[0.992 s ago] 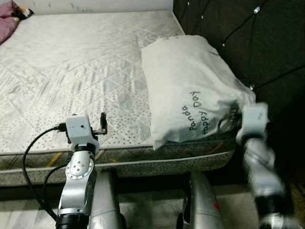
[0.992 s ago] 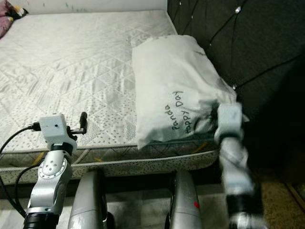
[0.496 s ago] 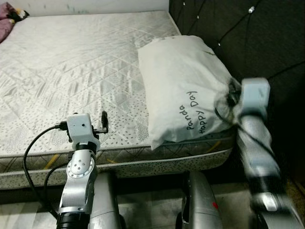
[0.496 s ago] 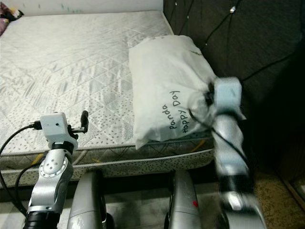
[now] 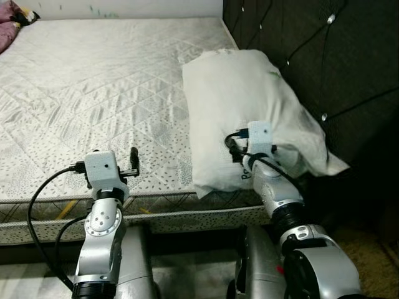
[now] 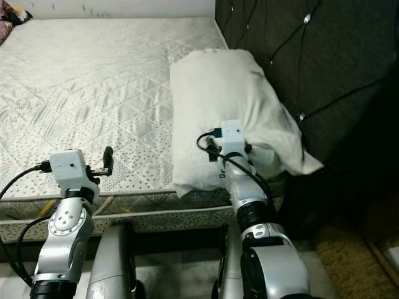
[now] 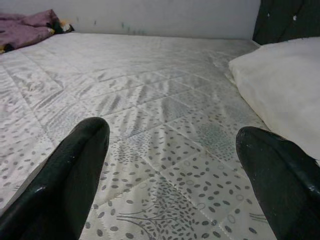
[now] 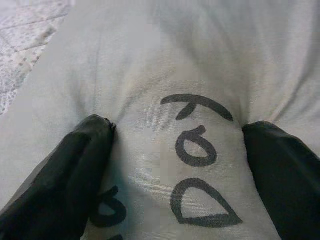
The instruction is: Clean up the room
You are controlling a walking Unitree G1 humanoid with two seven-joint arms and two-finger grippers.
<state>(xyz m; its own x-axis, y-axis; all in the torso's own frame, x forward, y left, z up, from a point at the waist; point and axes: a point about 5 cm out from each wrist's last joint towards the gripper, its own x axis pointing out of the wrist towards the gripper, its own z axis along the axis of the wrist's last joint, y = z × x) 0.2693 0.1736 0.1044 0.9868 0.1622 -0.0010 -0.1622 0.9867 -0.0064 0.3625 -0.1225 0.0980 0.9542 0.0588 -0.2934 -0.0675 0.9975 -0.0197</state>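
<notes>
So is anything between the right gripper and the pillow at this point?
Nothing visible. The right gripper is already at the pillow, its open fingers pressed into the fabric on either side of the printed lettering. The left gripper hovers open over the mattress.

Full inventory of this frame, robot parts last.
mattress: 1, white quilted, across the bed
pillow: 1, white with black lettering, on the mattress by the headboard
headboard: 1, dark tufted, on the robot's right
cloth: 1, purple, far corner of the mattress
rug: 1, tan, on the floor under the headboard
left gripper: 1, black fingers, open over the near mattress edge
right gripper: 1, black fingers, open, pressed into the pillow's near end
</notes>
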